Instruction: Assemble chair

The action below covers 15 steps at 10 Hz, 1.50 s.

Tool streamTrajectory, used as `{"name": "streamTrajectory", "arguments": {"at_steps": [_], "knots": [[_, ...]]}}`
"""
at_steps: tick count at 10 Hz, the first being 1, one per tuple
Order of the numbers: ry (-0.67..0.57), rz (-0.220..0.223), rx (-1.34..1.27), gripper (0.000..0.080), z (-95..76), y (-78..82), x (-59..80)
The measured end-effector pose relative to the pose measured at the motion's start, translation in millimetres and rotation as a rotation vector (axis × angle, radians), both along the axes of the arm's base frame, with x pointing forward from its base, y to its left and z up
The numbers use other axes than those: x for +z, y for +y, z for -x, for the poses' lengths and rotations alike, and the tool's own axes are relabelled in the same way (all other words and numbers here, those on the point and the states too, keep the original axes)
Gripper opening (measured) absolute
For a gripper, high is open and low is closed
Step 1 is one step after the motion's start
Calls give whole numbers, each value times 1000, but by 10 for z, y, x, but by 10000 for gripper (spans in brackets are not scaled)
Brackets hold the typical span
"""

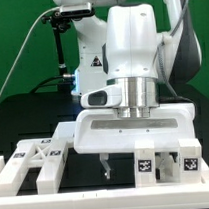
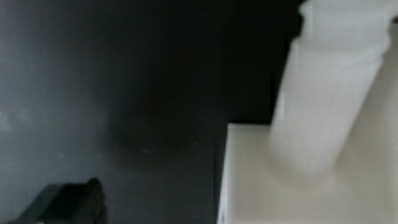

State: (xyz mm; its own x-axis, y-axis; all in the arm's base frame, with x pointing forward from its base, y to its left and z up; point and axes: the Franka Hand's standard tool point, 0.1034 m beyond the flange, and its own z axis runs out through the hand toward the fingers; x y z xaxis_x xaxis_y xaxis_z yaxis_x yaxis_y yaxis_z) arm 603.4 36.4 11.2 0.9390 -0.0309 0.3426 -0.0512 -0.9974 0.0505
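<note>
My gripper [image 1: 133, 171] hangs low over the black table near its front, jaws wide apart and open, holding nothing. One grey finger [image 1: 105, 170] shows; the other is hidden behind white chair parts. Two short white posts with tags [image 1: 146, 166] [image 1: 186, 162] stand just in front, on the exterior view's right. An X-braced chair piece [image 1: 32, 163] lies at the exterior view's left. In the wrist view a blurred white post [image 2: 329, 90] rises from a flat white panel [image 2: 267, 190]. A dark fingertip [image 2: 71, 205] stands apart from the panel across a strip of bare table.
A thin white border frame [image 1: 109, 206] runs along the table's front edge. The robot's base and a black stand with cables [image 1: 59, 45] are at the back. A green wall lies behind.
</note>
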Motion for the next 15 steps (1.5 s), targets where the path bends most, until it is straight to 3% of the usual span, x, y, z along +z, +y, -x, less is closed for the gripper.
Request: {"name": "streamTrajectory", "arguments": {"at_steps": [1,2,3,4,5,6,14,15], "knots": [[1,0,0,556,2,-1,-2],[1,0,0,556,2,-1,-2],[1,0,0,348,2,-1,-2],[1,0,0,214,2,-1,-3],[1,0,0,214,3,-1,-3],[0,0,0,56,1,-1,-1],[-3,-1,0,37,-8,2,15],[1,26,58,37,3,-67,41]]}}
